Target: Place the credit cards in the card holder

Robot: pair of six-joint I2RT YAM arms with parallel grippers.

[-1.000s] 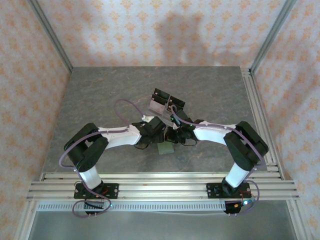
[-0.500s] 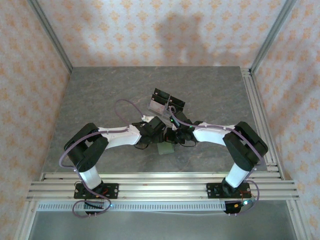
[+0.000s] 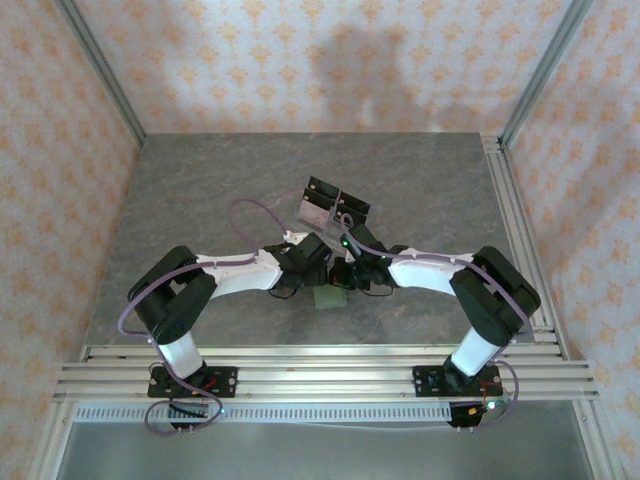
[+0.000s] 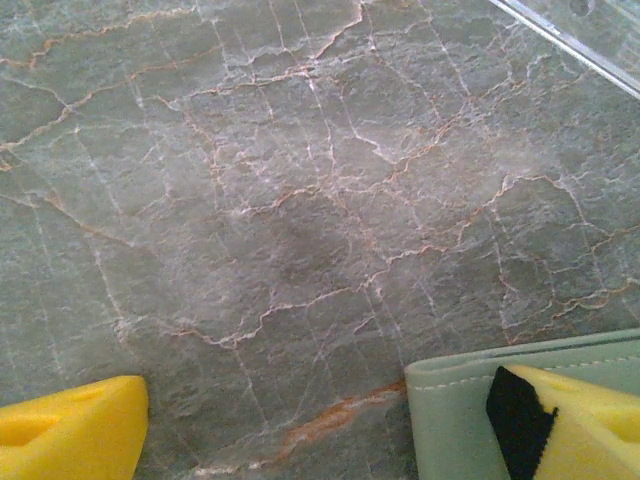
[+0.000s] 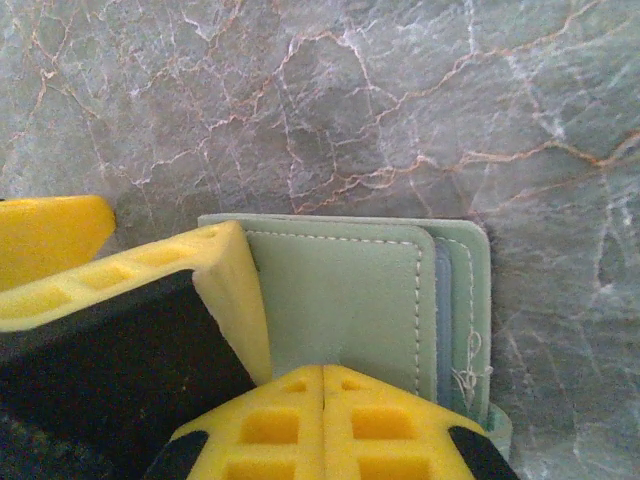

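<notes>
Well, the card holder (image 3: 331,298) lies flat on the grey marbled desk (image 3: 200,200), near its front middle, right where the two arms meet. The left jaws stand spread wide: one yellow finger (image 4: 575,425) rests on a corner of the sage-green holder, while the other is over bare desk well off to the side. The right jaws are pressed together, their fingertips (image 5: 410,410) meeting over the holder's near edge; whether they pinch anything between them I cannot tell. From the right wrist, the holder's stitched face points up and layered edges show along one side. Behind the arms, a clear stand (image 3: 330,208) with black tops sits apart from the holder.
</notes>
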